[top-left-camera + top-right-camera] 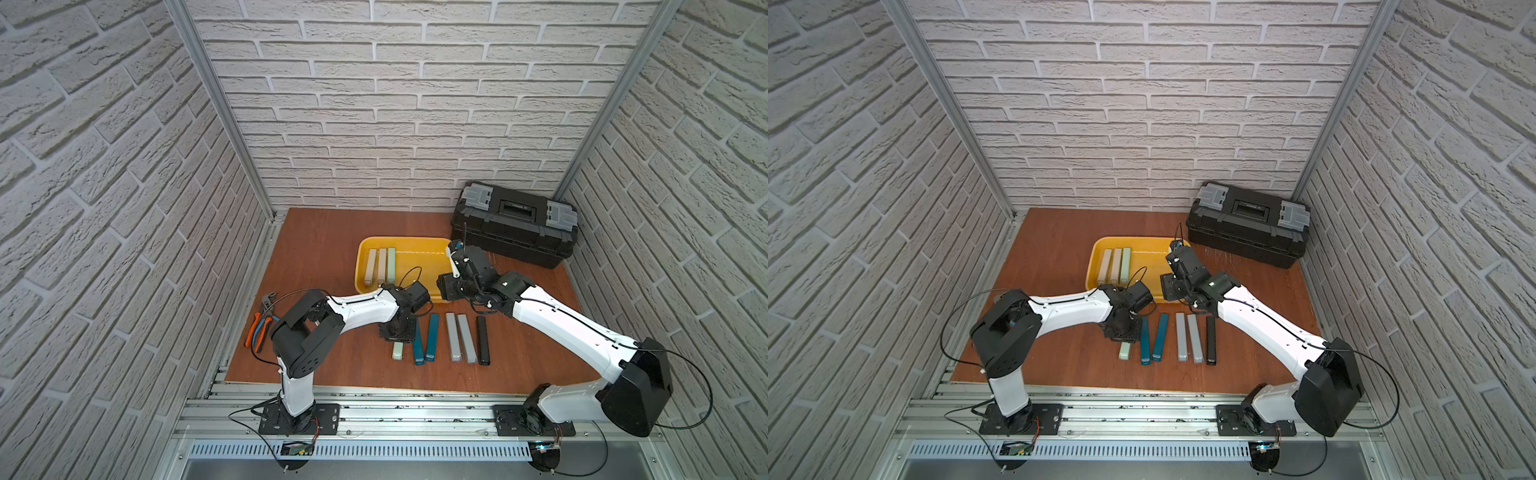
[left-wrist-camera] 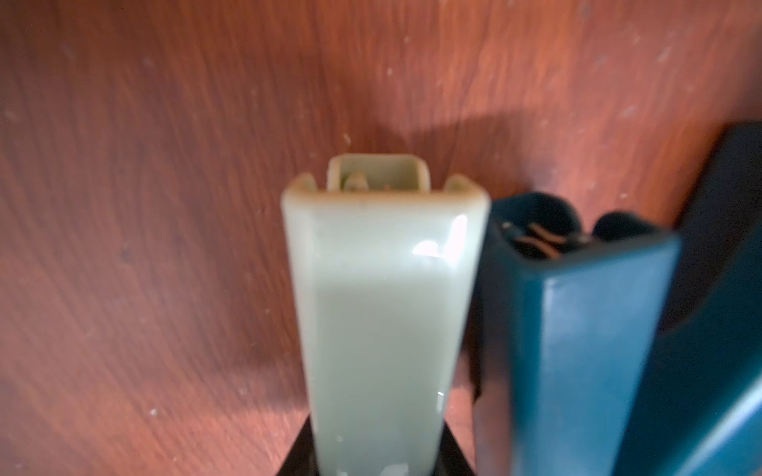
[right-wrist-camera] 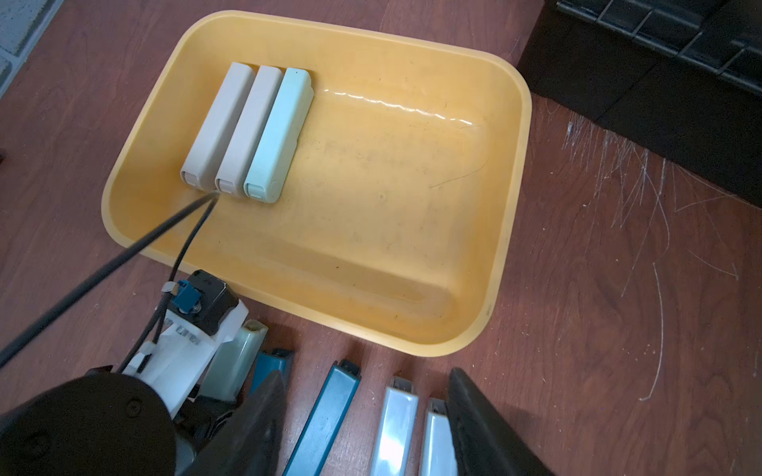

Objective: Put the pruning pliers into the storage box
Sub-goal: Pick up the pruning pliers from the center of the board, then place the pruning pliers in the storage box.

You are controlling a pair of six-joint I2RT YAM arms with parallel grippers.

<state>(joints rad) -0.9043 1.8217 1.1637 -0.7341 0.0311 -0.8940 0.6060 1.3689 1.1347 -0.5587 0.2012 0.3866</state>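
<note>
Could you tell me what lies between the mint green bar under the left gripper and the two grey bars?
The two teal bars lie there, beside the mint green bar, in both top views.

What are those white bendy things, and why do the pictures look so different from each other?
They are two robot arms, fixed at the table's front. Each ends in a pinching tool. Both top views come from a camera high up, looking down on everything. The other two pictures come from small cameras on the arms' wrists, so things look huge. On the brown table sit a yellow tub with three bars inside, a black toolbox and orange-handled pliers. In front of the tub lie two teal bars, two grey bars and a black bar. The left tool is pinched shut on a mint green bar. The right tool is open and empty.
</note>
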